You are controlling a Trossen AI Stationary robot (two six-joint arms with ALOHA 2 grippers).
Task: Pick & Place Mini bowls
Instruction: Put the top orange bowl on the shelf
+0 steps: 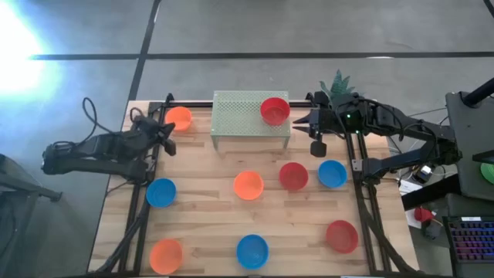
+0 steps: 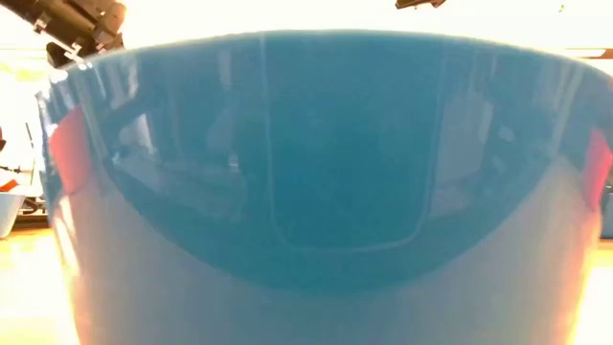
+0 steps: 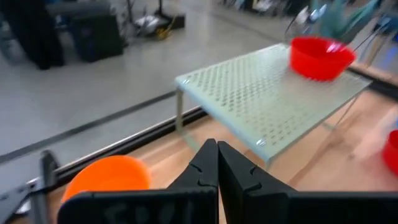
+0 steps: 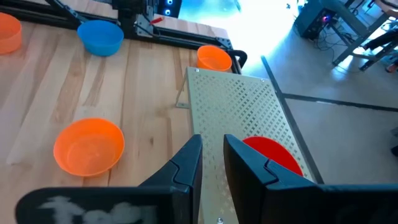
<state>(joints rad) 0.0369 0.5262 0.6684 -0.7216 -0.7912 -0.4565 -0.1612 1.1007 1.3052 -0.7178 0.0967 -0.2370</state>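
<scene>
Several small plastic bowls, orange, red and blue, rest on their bases on the wooden table. One red bowl [image 1: 275, 110] [image 4: 277, 155] sits on the pale perforated rack [image 1: 239, 116] [image 4: 242, 112]. My right gripper [image 1: 302, 120] [image 4: 212, 146] hovers over the rack's right end beside that bowl, open by a narrow gap. My left gripper [image 1: 167, 137] [image 3: 217, 149] is shut, near the table's far left corner, next to an orange bowl [image 1: 179, 118] [image 3: 106, 180]. The low view is filled by a blue bowl [image 2: 306, 192]. My right gripper stands right beside the red bowl's rim [image 4: 292, 152]. One finger [image 4: 255, 165] hides the near side of the bowl, but does not touch it.
On the table lie a blue bowl [image 1: 160, 192], an orange one [image 1: 248, 185], a red [image 1: 293, 176] and a blue [image 1: 332, 174], with a red [image 1: 341, 235], a blue [image 1: 252, 251] and an orange [image 1: 166, 255] by the near edge. A green plant [image 1: 338, 81] stands behind the right arm.
</scene>
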